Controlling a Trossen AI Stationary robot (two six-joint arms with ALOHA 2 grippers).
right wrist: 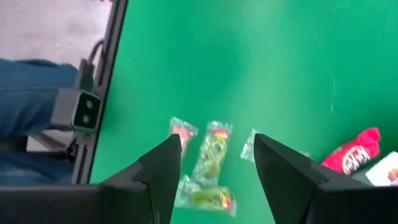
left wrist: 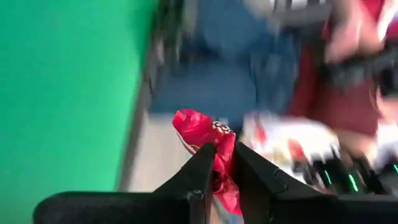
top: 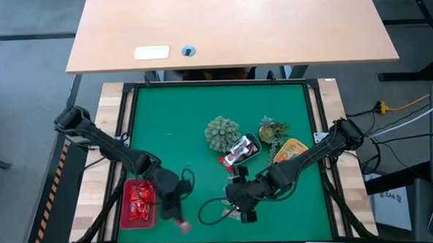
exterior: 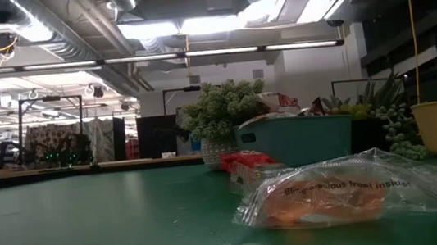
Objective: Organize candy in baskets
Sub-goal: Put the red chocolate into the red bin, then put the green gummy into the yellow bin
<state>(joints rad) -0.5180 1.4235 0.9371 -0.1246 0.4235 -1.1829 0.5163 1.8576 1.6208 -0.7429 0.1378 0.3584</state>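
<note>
My left gripper [left wrist: 224,150] is shut on a red-wrapped candy [left wrist: 200,129]; in the high view it sits [top: 175,207] just right of the red basket [top: 122,213], which holds red candies [top: 138,202]. My right gripper [right wrist: 217,144] is open and hovers over several small clear-wrapped candies [right wrist: 213,147] lying on the green mat; it touches none. A red candy [right wrist: 354,153] lies farther off. The blue basket [top: 252,158] holds mixed candies. The yellow basket [top: 294,145] stands beside it. A clear-wrapped orange candy [exterior: 326,194] lies near the low camera. My left gripper pinches the red candy's shiny wrapper [left wrist: 222,163] between its two fingers. The upper part of the wrapper [left wrist: 194,124] sticks out beyond the fingertips. The candy is lifted clear of the mat.
Two green spiky plant ornaments [top: 223,132] [top: 271,128] stand behind the blue and yellow baskets. The mat's black frame [right wrist: 109,56] and the near table edge lie close to both grippers. A person in blue jeans [right wrist: 31,87] stands past the edge. Open green mat [top: 173,131] lies toward the far left.
</note>
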